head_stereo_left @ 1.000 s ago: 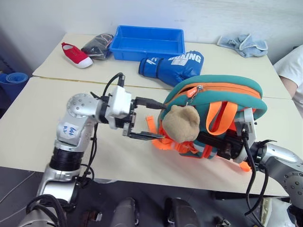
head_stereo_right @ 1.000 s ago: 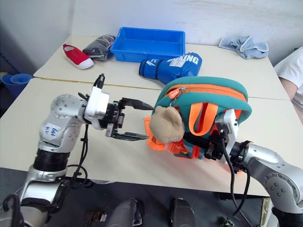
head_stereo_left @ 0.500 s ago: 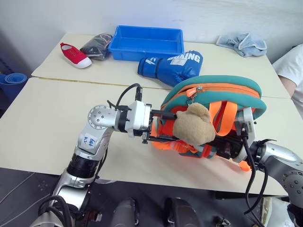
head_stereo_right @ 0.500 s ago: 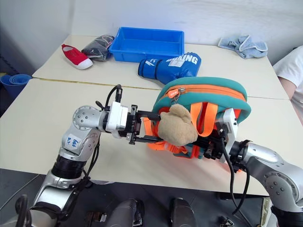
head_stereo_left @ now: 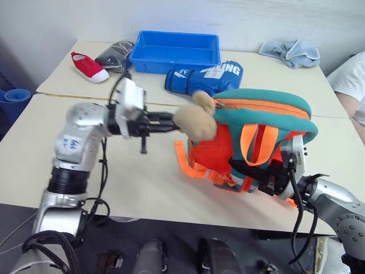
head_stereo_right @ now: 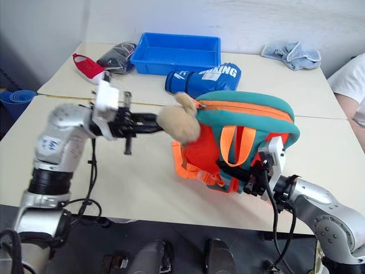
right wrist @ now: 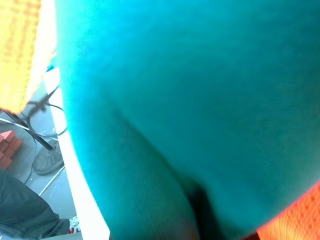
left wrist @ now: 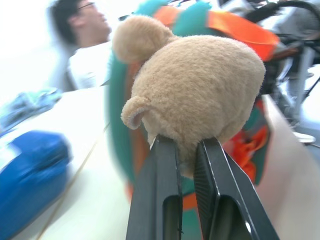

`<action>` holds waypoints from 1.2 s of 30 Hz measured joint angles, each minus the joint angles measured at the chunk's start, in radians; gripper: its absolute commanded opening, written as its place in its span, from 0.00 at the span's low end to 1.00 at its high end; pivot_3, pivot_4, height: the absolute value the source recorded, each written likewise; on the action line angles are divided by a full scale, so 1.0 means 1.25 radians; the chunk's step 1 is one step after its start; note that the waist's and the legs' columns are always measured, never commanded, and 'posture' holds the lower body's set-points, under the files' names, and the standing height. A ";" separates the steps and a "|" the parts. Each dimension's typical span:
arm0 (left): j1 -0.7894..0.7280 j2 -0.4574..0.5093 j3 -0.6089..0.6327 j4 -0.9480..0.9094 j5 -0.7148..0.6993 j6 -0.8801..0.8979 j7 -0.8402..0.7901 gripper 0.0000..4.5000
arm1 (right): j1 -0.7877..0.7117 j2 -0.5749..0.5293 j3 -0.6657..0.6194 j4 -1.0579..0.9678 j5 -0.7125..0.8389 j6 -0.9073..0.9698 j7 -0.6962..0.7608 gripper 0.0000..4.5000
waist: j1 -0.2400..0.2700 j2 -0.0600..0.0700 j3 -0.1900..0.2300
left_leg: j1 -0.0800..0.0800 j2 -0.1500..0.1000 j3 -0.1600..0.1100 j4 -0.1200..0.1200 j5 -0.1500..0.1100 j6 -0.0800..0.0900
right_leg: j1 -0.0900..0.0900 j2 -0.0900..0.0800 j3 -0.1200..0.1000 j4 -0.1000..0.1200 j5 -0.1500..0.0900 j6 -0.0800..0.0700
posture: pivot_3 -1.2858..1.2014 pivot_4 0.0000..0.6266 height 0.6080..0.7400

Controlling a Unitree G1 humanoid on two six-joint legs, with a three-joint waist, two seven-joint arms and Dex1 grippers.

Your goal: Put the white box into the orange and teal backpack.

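Left end effector [left wrist: 186, 150] is clenched on the tan plush bear head [head_stereo_left: 195, 117], pinching its lower edge between both fingers; the bear is lifted off the front of the orange and teal backpack [head_stereo_left: 259, 142], sitting at the pack's 10 o'clock near the zipper end. Backpack stands upright at the near edge of the table [head_stereo_left: 34, 154], orange straps [head_stereo_left: 251, 140] facing the camera, zipper along the top looks closed. Right end effector [head_stereo_left: 272, 178] is at the pack's lower back side, about 5 o'clock of it; fingers pressed into the fabric and closed, can't confirm what it's gripping. White box not seen. Blue boxing glove [head_stereo_left: 203, 79] lies just beyond the pack at its 11 o'clock, blue tray [head_stereo_left: 174, 51] behind that, red shoe [head_stereo_left: 89, 66] and a dark bundle [head_stereo_left: 114, 55] at the tray's 9 o'clock, light blue cloth [head_stereo_left: 290, 52] at the far right. A person's white sleeve [head_stereo_left: 349, 77] at the right edge.
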 measured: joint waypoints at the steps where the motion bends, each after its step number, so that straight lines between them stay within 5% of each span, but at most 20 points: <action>1: -0.006 0.017 0.004 0.028 0.003 0.001 -0.014 0.01 | 0.004 0.004 -0.001 0.000 -0.002 -0.006 -0.003 0.00 | 0.000 0.000 0.000 | 0.000 0.000 0.000 0.000 0.000 0.000 | 0.000 0.000 0.000 0.000 0.000 0.000 | 0.52 0.24 1.00; 6: -0.010 0.062 -0.026 0.185 0.042 0.022 -0.083 0.01 | 0.018 0.009 -0.004 0.000 -0.011 -0.024 -0.003 0.00 | 0.000 0.000 0.000 | 0.000 0.000 0.001 0.000 0.000 0.000 | 0.000 0.002 0.000 0.000 0.000 0.000 | 0.52 0.24 1.00; 12: 0.000 -0.038 -0.066 0.332 0.120 -0.074 -0.059 0.01 | 0.027 0.010 -0.005 0.002 -0.021 -0.036 0.000 0.00 | 0.002 0.000 0.000 | 0.000 0.000 0.001 0.000 0.000 0.000 | -0.001 0.001 0.000 0.000 0.000 0.000 | 0.52 0.24 1.00; 22: 0.139 -0.115 -0.087 0.237 0.144 -0.144 -0.033 0.01 | 0.058 0.071 -0.035 0.006 -0.025 -0.080 -0.003 0.00 | 0.009 0.000 0.000 | 0.000 -0.001 0.000 0.000 -0.001 0.001 | 0.000 -0.002 0.000 0.000 0.000 0.000 | 0.52 0.24 1.00; 23: 0.150 -0.112 -0.089 0.224 0.147 -0.153 -0.036 0.01 | 0.058 0.080 -0.038 0.009 -0.032 -0.093 -0.003 0.07 | 0.009 0.000 0.000 | 0.000 -0.001 0.000 0.000 -0.001 0.001 | 0.000 -0.002 0.000 0.000 0.000 0.000 | 0.52 0.24 1.00; 26: 0.165 -0.103 -0.079 0.214 0.155 -0.181 -0.020 0.23 | 0.068 0.057 -0.025 0.017 -0.134 -0.161 0.036 0.28 | 0.010 0.000 0.000 | 0.000 -0.002 0.001 0.000 -0.001 0.002 | -0.001 -0.002 0.000 0.000 0.000 0.000 | 0.52 0.24 1.00; 34: 0.280 0.069 0.016 0.189 0.157 -0.208 -0.033 0.73 | 0.247 0.030 -0.076 -0.001 -0.275 -0.307 0.157 0.82 | 0.000 0.001 -0.001 | 0.000 -0.001 0.001 -0.002 -0.001 0.002 | -0.001 -0.002 0.000 0.000 0.000 0.000 | 0.52 0.24 1.00; 36: 0.354 0.096 0.047 0.146 0.149 -0.214 -0.035 0.74 | 0.328 -0.013 -0.148 0.001 -0.294 -0.341 0.225 0.98 | 0.000 0.001 -0.001 | 0.000 -0.002 0.001 -0.002 -0.002 0.003 | 0.000 -0.003 0.001 -0.001 0.000 0.001 | 0.52 0.24 1.00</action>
